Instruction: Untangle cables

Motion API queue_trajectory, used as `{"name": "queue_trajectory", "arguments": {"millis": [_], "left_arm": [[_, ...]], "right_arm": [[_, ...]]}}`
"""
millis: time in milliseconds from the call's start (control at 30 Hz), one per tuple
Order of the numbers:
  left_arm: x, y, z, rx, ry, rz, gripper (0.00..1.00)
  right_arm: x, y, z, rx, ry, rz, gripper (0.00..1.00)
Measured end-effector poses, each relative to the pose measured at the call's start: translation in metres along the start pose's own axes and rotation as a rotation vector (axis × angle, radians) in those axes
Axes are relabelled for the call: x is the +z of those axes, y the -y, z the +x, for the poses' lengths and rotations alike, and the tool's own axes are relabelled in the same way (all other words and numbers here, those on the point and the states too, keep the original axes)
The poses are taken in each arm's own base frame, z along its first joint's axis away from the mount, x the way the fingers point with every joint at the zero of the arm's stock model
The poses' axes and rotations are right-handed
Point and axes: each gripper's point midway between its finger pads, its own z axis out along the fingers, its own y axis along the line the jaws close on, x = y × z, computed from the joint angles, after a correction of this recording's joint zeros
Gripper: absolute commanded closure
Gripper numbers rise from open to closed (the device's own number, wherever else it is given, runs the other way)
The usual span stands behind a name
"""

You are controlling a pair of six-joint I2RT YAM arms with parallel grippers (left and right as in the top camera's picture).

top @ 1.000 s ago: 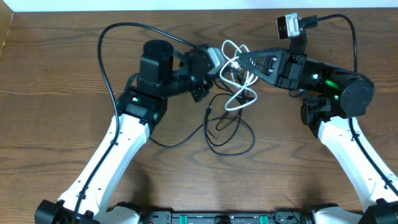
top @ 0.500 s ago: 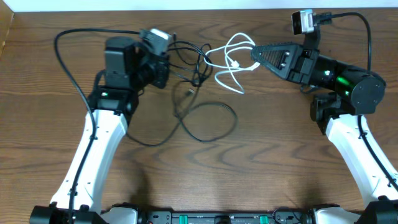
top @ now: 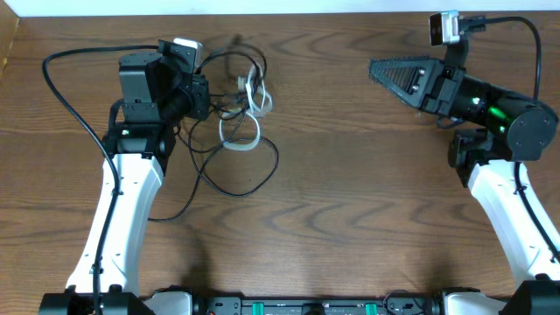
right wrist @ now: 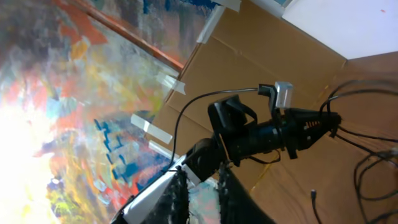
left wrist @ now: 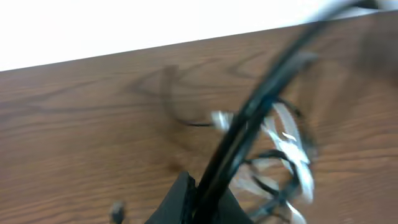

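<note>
**A:** Where does your bundle sit?

**B:** The cables (top: 238,118) hang in a heap over the counter (top: 367,219), far left, from your left end effector (top: 203,94). The white cable (top: 255,94) is bunched small in the middle of the heap. Dark loops trail out of it toward the near side.

**A:** And what do you have in hand?

**B:** Your left end effector is clamped on a black cable (left wrist: 249,118) that runs straight out from its fingers across the wrist view. Your right end effector (top: 374,67) stands well apart at the far right, jaws a little parted, with nothing between them.

**A:** How will they handle?

**B:** Light and limp, I'd judge. They should slide easily on the wood, and a pull on one will likely drag the whole heap unless another strand is pinned. They are thin, so you need a full pinch, and a cord may still creep through the fingers. Take the white one on a loop that stands clear of the black, not at a plug. The plugs are small and could snag in a coil.

**A:** How much room is there?

**B:** Plenty. The middle and the near half of the counter lie bare. The far edge (top: 306,15) runs close behind the heap, so draw toward the centre and not backward. Your left arm's own thick arm cable (top: 70,66) sweeps round on the side away from the heap, but keep the loose loops off it.
</note>
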Motion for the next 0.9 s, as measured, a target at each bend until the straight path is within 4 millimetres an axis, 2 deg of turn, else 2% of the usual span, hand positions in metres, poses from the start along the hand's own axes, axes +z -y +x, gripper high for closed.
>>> {"name": "queue_trajectory", "arguments": {"millis": [167, 233, 333, 433, 500, 533, 600, 667, 767, 900], "left_arm": [[-0.002, 0.022, -0.015, 0.007, 0.064, 0.131, 0.92], [-0.004, 0.032, -0.023, 0.019, 0.102, 0.192, 0.93], [-0.014, 0.05, -0.04, 0.041, 0.178, 0.298, 0.93], [-0.033, 0.066, -0.066, 0.053, 0.283, 0.387, 0.93], [-0.056, 0.077, -0.086, 0.051, 0.362, 0.435, 0.93], [-0.068, 0.081, -0.093, 0.052, 0.393, 0.451, 0.93], [-0.088, 0.087, -0.106, 0.052, 0.445, 0.473, 0.92], [-0.106, 0.092, -0.115, 0.054, 0.489, 0.49, 0.93], [-0.131, 0.1, -0.124, 0.06, 0.54, 0.509, 0.93], [-0.154, 0.106, -0.13, 0.075, 0.582, 0.515, 0.93]], "right_arm": [[-0.001, 0.019, -0.001, 0.049, -0.004, 0.051, 0.78], [-0.002, 0.038, 0.0, 0.12, -0.003, 0.104, 0.74], [-0.002, 0.064, 0.005, 0.196, -0.006, 0.173, 0.59], [-0.002, 0.091, 0.019, 0.269, -0.016, 0.249, 0.47], [0.0, 0.107, 0.029, 0.28, -0.02, 0.297, 0.34], [0.001, 0.111, 0.031, 0.271, -0.021, 0.309, 0.19], [0.007, 0.118, 0.036, 0.25, -0.022, 0.335, 0.06], [0.012, 0.121, 0.041, 0.234, -0.025, 0.35, 0.01], [0.022, 0.128, 0.051, 0.224, -0.03, 0.381, 0.01], [0.026, 0.139, 0.058, 0.242, -0.021, 0.432, 0.01]]}}
